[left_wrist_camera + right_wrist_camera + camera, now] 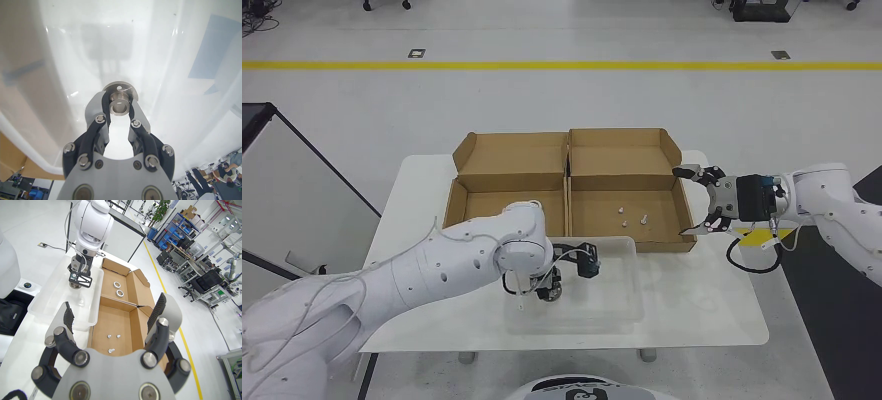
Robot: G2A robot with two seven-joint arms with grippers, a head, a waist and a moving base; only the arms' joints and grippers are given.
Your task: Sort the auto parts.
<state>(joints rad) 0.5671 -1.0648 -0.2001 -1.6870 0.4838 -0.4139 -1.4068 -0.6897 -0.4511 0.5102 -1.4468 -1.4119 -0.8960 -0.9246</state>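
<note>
A metal flanged bushing [121, 89] sits between the fingers of my left gripper [119, 103], which is shut on its sleeve low inside the clear plastic bin [170, 75]. From above, that gripper [554, 288] is over the bin's left part [632, 300]. My right gripper [115, 306] stands open and holds nothing; it hangs at the right edge of the right cardboard box [627, 185], also seen from above [694, 200]. Three small bolts [118, 336] lie in that box. Two metal rings [117, 284] lie in the left box [507, 185].
The two open cardboard boxes stand side by side behind the bin, flaps raised at the back. The white table [722, 310] has bare room to the right of the bin. A dark-framed panel [302, 170] stands off the table's left side.
</note>
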